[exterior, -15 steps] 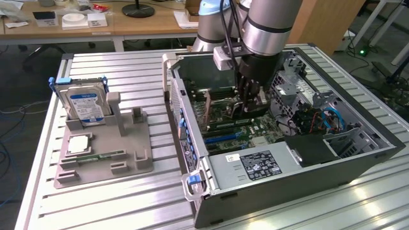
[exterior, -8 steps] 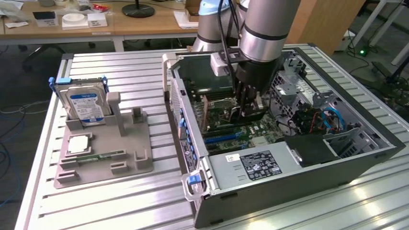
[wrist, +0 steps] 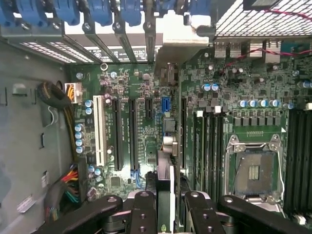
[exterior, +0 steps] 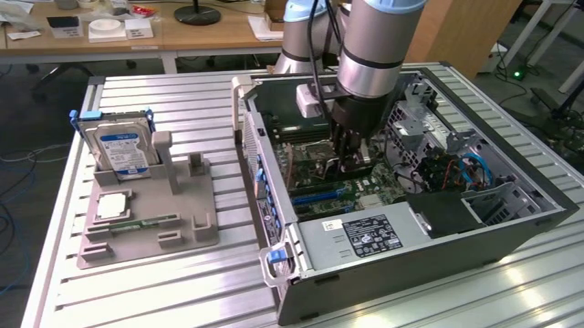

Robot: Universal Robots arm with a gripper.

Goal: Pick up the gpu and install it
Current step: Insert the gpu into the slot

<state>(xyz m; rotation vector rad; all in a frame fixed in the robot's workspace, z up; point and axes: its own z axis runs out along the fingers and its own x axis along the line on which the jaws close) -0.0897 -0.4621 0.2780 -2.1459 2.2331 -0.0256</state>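
Observation:
My gripper [exterior: 351,158] reaches down into the open computer case [exterior: 511,225], over the motherboard [exterior: 360,191]. In the wrist view my gripper [wrist: 165,207] is shut on the gpu [wrist: 164,185], a thin dark card seen edge-on between the two black fingers [wrist: 141,214]. Its silvery metal end [wrist: 180,46] lies by the case's rear slot openings. The card stands upright over the motherboard [wrist: 122,87], between the long expansion slots [wrist: 117,131] and the memory slots [wrist: 207,141]. Whether it sits in a slot I cannot tell.
A grey holder [exterior: 150,219] at the exterior view's left carries a hard drive [exterior: 119,147], a square chip [exterior: 109,205] and a memory stick [exterior: 137,223]. Inside the case are the power supply [exterior: 365,236], an open processor socket [wrist: 253,170], blue slot latches [wrist: 97,9] and cable bundles [wrist: 68,187].

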